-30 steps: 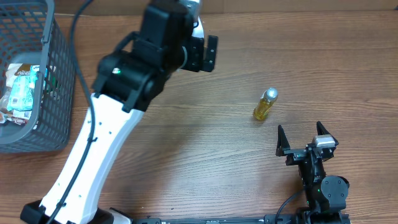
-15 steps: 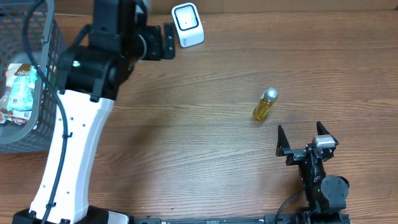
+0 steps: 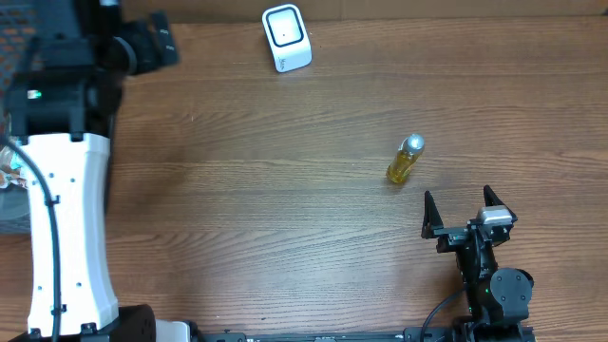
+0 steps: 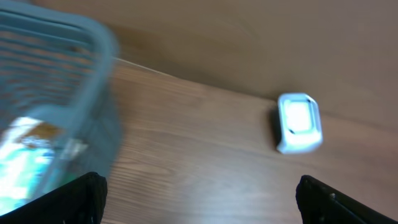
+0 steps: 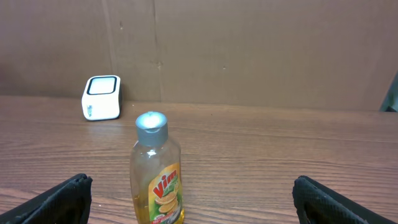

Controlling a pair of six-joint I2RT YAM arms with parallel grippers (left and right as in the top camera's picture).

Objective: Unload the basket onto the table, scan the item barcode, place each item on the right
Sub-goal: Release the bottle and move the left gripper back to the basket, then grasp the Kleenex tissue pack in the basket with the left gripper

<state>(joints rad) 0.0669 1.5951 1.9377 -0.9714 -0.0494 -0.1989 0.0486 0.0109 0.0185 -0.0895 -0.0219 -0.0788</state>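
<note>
A small yellow bottle (image 3: 404, 160) with a silver cap stands upright on the wooden table, right of centre. In the right wrist view the bottle (image 5: 157, 174) shows a Vim label. The right gripper (image 3: 458, 204) rests open just in front of the bottle, which is left of centre between its fingers (image 5: 193, 202), apart from them. The white scanner (image 3: 286, 36) stands at the table's back edge. My left gripper (image 3: 157, 43) is open and empty at the back left, well left of the scanner (image 4: 299, 122).
A grey plastic basket (image 4: 56, 74) with packaged goods inside stands at the far left, close to the left gripper (image 4: 202, 199). A brown cardboard wall (image 5: 249, 50) closes off the back of the table. The left arm's white link (image 3: 66, 228) covers the left side.
The left arm has swung left along the back edge, from over the scanner to beside the basket, staying open. The right arm and the bottle have not moved.
</note>
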